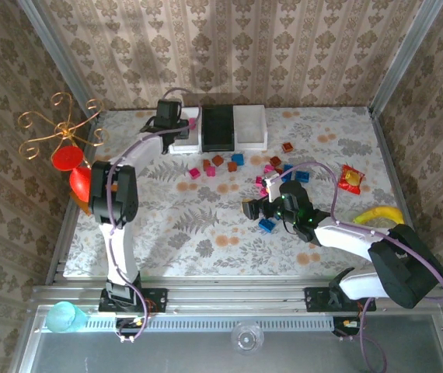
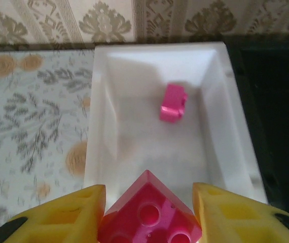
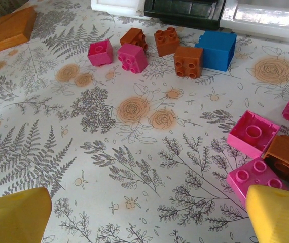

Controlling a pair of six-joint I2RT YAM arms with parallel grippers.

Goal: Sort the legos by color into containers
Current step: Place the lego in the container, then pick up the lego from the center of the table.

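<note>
My left gripper is opening around a magenta lego, corner forward, above the near end of the left white container. Another pink lego lies inside that container. The black container and the second white container stand to its right. My right gripper hovers open over bare tablecloth, with nothing between its fingers. Pink legos and a brown one lie just right of it. Further off sit pink, brown and blue legos.
A flat orange block lies at the far left. A red cup and a gold wire stand are at the table's left edge. A snack packet and a banana lie on the right. Walls enclose the table.
</note>
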